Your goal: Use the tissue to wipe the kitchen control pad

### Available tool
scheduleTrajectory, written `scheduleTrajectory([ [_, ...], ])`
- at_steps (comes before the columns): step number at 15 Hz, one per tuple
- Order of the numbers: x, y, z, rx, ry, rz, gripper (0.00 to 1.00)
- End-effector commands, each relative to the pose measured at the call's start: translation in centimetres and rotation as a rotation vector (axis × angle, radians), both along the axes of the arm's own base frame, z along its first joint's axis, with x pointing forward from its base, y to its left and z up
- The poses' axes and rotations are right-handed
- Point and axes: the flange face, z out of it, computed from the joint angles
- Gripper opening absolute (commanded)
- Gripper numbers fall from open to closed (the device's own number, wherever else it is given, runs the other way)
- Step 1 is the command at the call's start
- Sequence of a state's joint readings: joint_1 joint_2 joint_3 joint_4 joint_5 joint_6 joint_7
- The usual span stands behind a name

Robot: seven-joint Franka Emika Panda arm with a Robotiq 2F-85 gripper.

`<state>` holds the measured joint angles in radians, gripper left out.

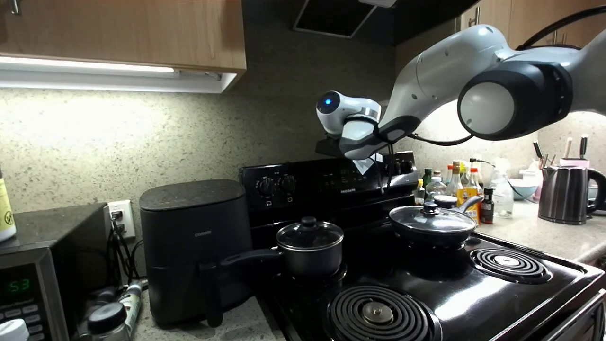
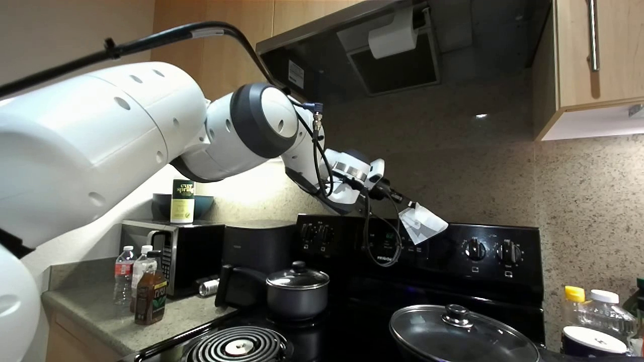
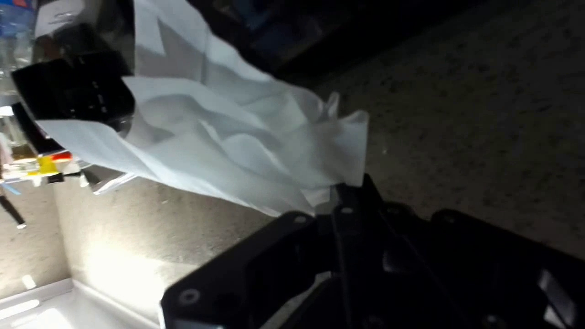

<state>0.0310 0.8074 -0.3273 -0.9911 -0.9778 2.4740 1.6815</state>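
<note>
The tissue point(image 3: 247, 132) is a white crumpled sheet that fans out from my fingertips in the wrist view. My gripper point(image 3: 340, 194) is shut on one end of it. In an exterior view the gripper point(image 2: 408, 202) points down and to the right, and the tissue point(image 2: 423, 224) hangs before the upper part of the black control pad point(image 2: 443, 271), right of its display. I cannot tell whether the tissue touches the panel. In an exterior view the control pad point(image 1: 322, 192) shows its left knobs; the tissue point(image 1: 363, 165) shows as a small white corner below the wrist.
A lidded pot point(image 1: 310, 248) and a lidded pan point(image 1: 433, 222) stand on the stove below the panel. An air fryer point(image 1: 194, 246) stands beside the stove. Bottles point(image 1: 457, 184) and a kettle point(image 1: 563, 194) stand beyond it. The range hood point(image 2: 347, 30) is above the arm.
</note>
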Motion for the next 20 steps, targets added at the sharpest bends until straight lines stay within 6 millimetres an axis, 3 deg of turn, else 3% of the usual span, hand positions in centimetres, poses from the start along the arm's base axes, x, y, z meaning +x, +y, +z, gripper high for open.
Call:
scheduleTrajectory([
  [1,-0.1,2.1,1.3,0.023,0.041,0.189,0.06],
  [10,-0.3,13.3,2.0,0.058,0.186,0.620,0.07],
  [14,-1.3,17.2,3.1,0.061,0.303,0.792,0.07],
  [17,-2.1,17.2,5.7,0.031,0.326,0.826,0.07],
  [20,-3.7,14.0,9.5,0.026,0.299,0.761,0.07],
])
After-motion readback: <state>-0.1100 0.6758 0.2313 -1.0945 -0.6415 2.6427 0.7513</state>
